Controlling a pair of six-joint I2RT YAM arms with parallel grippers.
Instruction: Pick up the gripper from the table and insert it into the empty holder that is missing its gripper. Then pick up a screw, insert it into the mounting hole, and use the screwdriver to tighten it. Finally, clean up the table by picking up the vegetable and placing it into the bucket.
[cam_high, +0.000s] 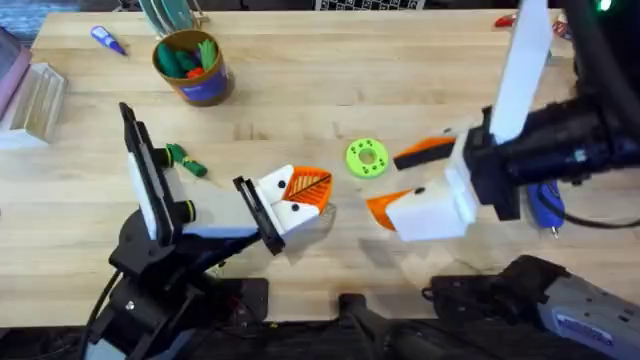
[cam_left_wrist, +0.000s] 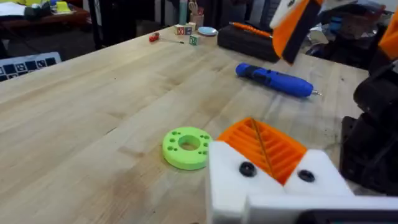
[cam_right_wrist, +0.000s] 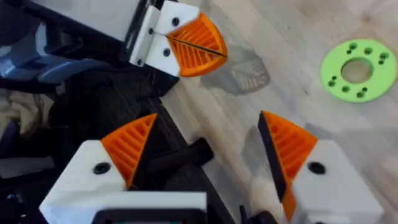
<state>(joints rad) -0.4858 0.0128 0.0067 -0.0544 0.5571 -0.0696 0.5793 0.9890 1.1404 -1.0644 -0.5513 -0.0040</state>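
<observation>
While both arms hover low, I see pincers facing across the bench (cam_high: 300, 70).
Left pincer (cam_high: 308, 190) clenched, pads together; right pincer (cam_high: 400, 180) released, beside green disc (cam_high: 366, 158).

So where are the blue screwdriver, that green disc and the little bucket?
screwdriver (cam_left_wrist: 275, 80), left wrist view, middle of its blue body.
green disc (cam_high: 366, 157), overhead view, its ring beside the centre hole.
bucket (cam_high: 205, 88), overhead view, the blue band on its side.
</observation>
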